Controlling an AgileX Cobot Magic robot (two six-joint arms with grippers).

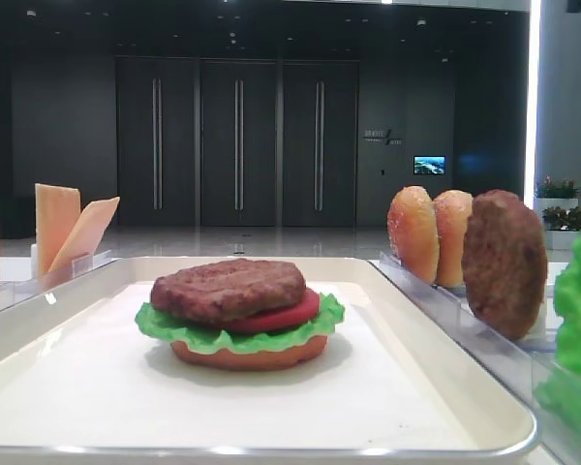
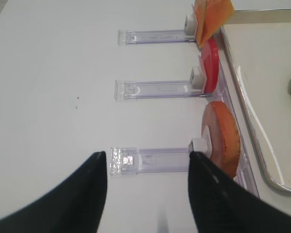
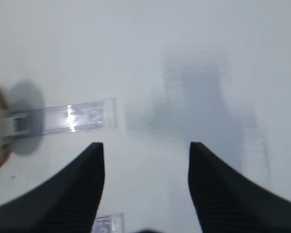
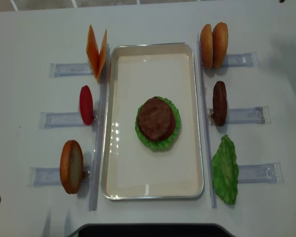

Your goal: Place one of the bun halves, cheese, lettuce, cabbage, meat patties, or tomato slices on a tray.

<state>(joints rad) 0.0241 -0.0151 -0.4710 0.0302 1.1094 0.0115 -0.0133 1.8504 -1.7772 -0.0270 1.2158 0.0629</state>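
On the cream tray (image 4: 108, 123) lies a stack: a bun half (image 1: 247, 356) at the bottom, then lettuce (image 4: 160, 144), a tomato slice (image 1: 286, 315) and a meat patty (image 4: 155, 117) on top. My left gripper (image 2: 147, 154) is open and empty above the table, left of the tray, over the clear rack that holds an upright bun half (image 2: 222, 138). My right gripper (image 3: 146, 144) is open and empty over bare white table. Its view is blurred, with a rack (image 3: 77, 116) and the edge of a bun to its left. No cabbage shows.
Racks left of the tray hold cheese slices (image 4: 96, 52), a tomato slice (image 4: 86, 104) and a bun half (image 4: 71, 166). Racks on the right hold two bun halves (image 4: 213, 45), a meat patty (image 4: 219, 102) and lettuce (image 4: 226, 170).
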